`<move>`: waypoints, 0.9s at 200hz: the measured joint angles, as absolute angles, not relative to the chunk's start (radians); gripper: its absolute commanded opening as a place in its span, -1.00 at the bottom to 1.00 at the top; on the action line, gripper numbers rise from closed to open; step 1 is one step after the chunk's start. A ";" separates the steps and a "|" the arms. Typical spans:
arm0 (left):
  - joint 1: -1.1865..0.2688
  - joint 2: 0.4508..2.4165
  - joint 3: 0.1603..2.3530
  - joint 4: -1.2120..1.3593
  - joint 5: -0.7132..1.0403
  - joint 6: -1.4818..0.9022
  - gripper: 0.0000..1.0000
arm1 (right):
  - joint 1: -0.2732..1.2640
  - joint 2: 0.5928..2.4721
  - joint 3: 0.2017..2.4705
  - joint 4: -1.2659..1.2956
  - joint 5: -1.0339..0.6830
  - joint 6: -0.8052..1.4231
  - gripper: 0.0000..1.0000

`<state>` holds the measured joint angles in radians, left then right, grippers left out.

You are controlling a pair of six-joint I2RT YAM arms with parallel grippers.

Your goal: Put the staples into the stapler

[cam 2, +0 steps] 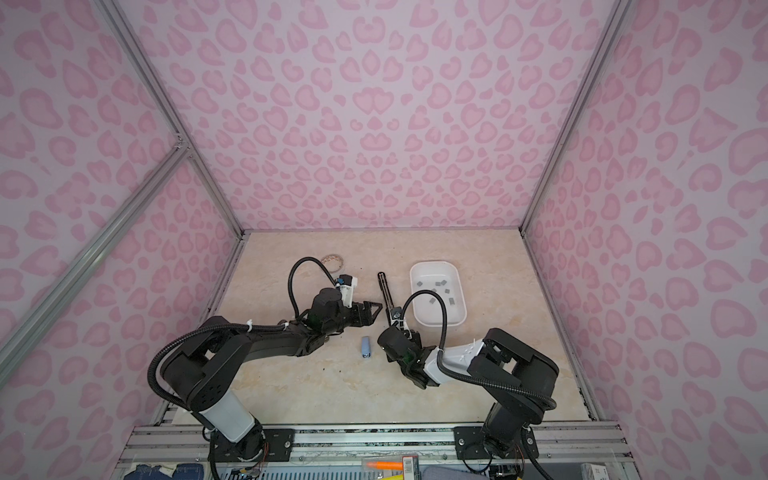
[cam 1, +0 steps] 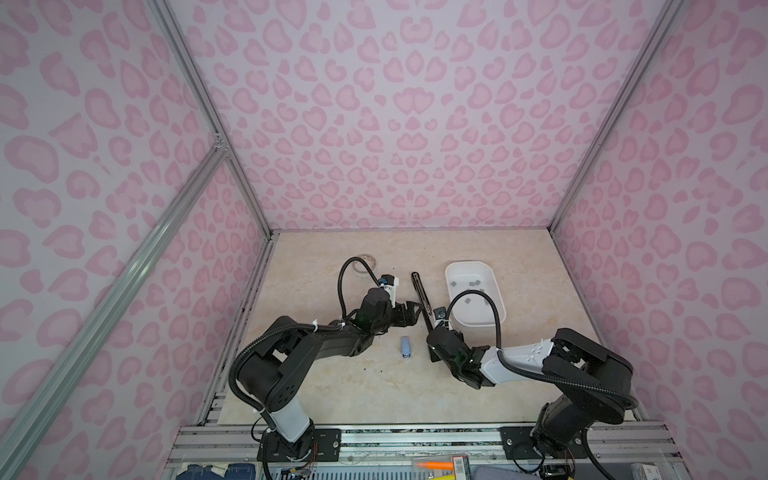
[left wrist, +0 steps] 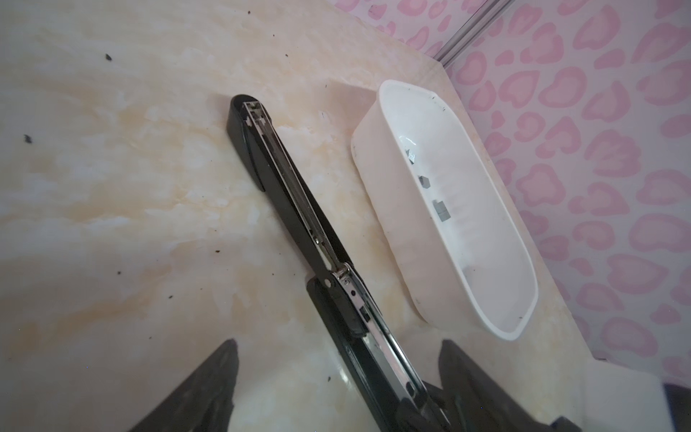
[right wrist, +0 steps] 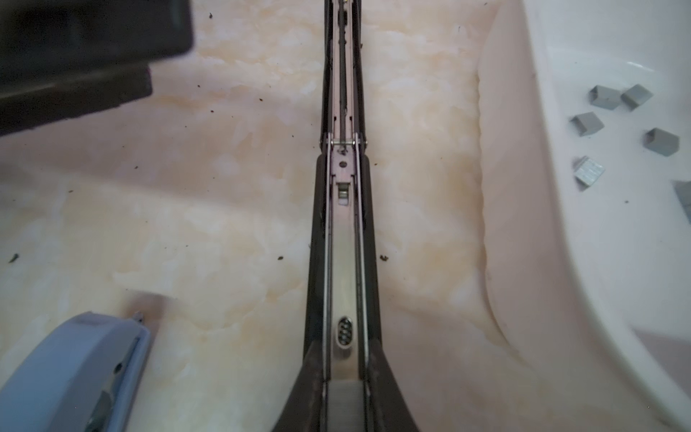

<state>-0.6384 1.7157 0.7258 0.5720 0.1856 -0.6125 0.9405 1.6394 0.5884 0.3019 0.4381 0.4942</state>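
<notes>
**Black stapler lies open, clamped at one end**

The marbled counter carries a white tub on its right half. Just left of the tub lies a black stapler, folded out flat with its metal channel facing up. The right tool is clamped on the stapler's near end. The left tool gapes wide, both fingers left of the stapler, gripping nothing. A small blue stapler lies nearby. The staples lie scattered inside the tub
</notes>
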 measured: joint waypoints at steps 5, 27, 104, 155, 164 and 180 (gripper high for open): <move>-0.638 1.726 0.732 0.570 0.188 -0.619 0.68 | 0.941 1.640 0.589 0.303 0.437 0.494 -0.75; -0.637 1.769 0.762 0.557 0.199 -0.638 0.67 | 0.942 1.640 0.591 0.305 0.427 0.494 -0.81; -0.622 1.920 0.876 0.551 0.290 -0.681 0.55 | 0.947 1.619 0.574 0.323 0.371 0.493 -0.88; -0.570 2.014 0.933 0.621 0.376 -0.715 0.53 | 0.949 1.597 0.550 0.348 0.337 0.489 -0.89; -0.559 2.029 0.947 0.631 0.391 -0.720 0.52 | 0.950 1.596 0.545 0.356 0.334 0.491 -0.89; -0.540 2.052 0.968 0.643 0.427 -0.732 0.50 | 0.954 1.594 0.540 0.361 0.338 0.491 -0.89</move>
